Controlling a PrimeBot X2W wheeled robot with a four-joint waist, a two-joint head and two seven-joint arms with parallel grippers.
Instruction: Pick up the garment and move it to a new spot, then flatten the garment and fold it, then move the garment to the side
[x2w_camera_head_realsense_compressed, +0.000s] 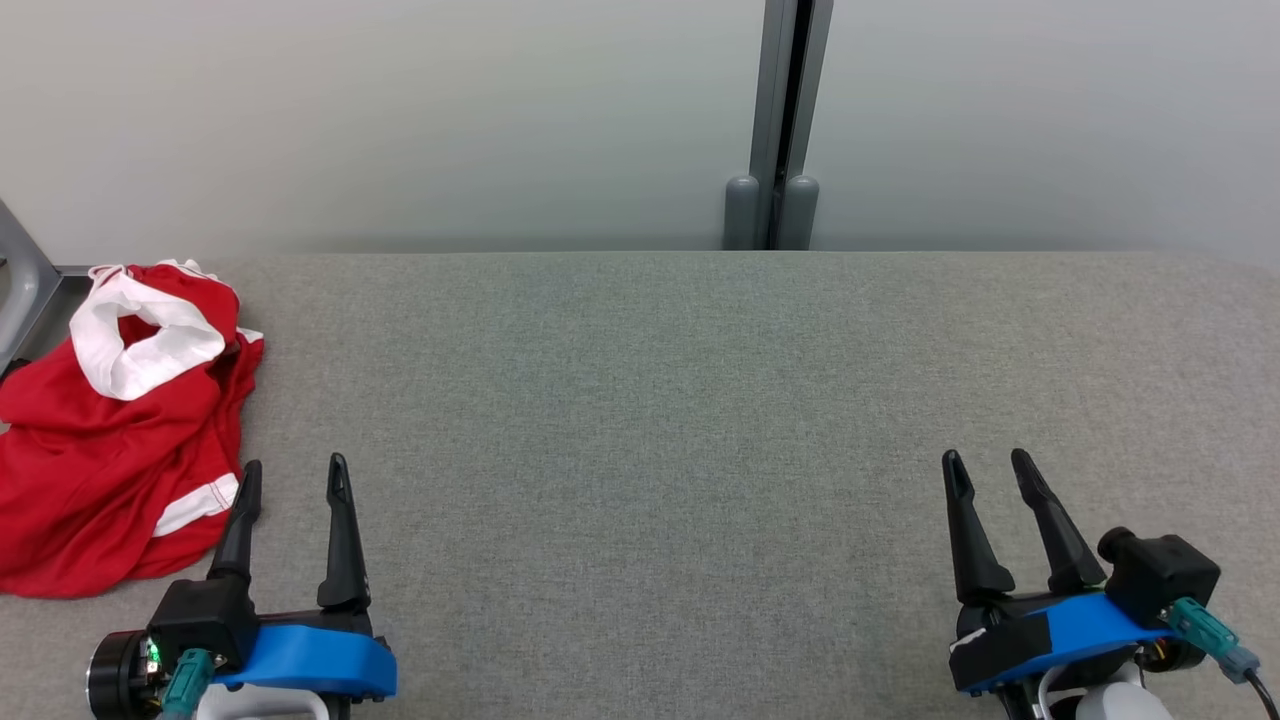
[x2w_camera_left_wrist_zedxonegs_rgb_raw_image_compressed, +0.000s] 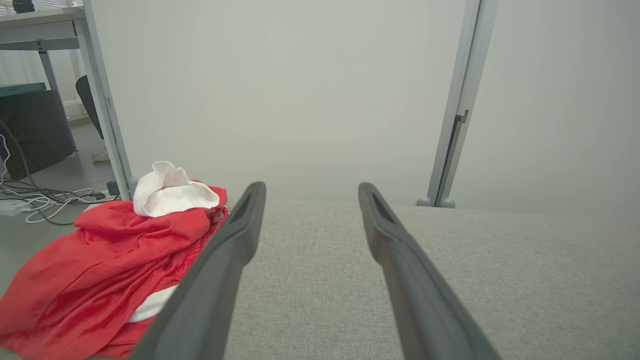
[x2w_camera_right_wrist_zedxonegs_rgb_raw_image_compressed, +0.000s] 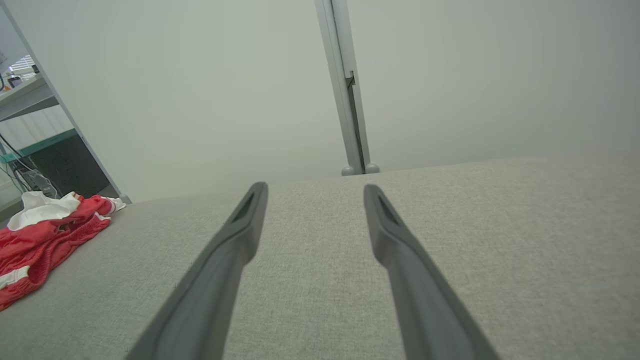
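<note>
None of the task's stages looks begun, judging by the head view: the garment (x2w_camera_head_realsense_compressed: 110, 450), red with white bands, lies in a crumpled heap at the far left of the grey padded surface (x2w_camera_head_realsense_compressed: 640, 400). It has been neither lifted, flattened nor folded. The left gripper (x2w_camera_head_realsense_compressed: 295, 463) sits just beside the heap's near right edge with its jaws spread and nothing between them. The right gripper (x2w_camera_head_realsense_compressed: 987, 457) is well apart on the opposite side, equally spread and empty. So the whole job remains: pick up, relocate, smooth, fold, set aside. The heap's left part runs off the picture's edge, and what kind of garment it is I cannot say, since the folds hide its outline.

From the left wrist view, the left gripper's two fingers stand wide apart over bare surface, the garment (x2w_camera_left_wrist_zedxonegs_rgb_raw_image_compressed: 95, 265) low on their left with a white opening on top. One finger (x2w_camera_left_wrist_zedxonegs_rgb_raw_image_compressed: 220, 270) covers the fabric's near edge — whether it touches the cloth I cannot tell. A desk (x2w_camera_left_wrist_zedxonegs_rgb_raw_image_compressed: 40, 22) and loose cables (x2w_camera_left_wrist_zedxonegs_rgb_raw_image_compressed: 45, 200) lie beyond, and the heap's lower part is cut off.

From the right wrist view, the right gripper's fingers are likewise parted with nothing held. The garment (x2w_camera_right_wrist_zedxonegs_rgb_raw_image_compressed: 40, 240) is small at the far left and partly cropped, its details hard to read.
</note>
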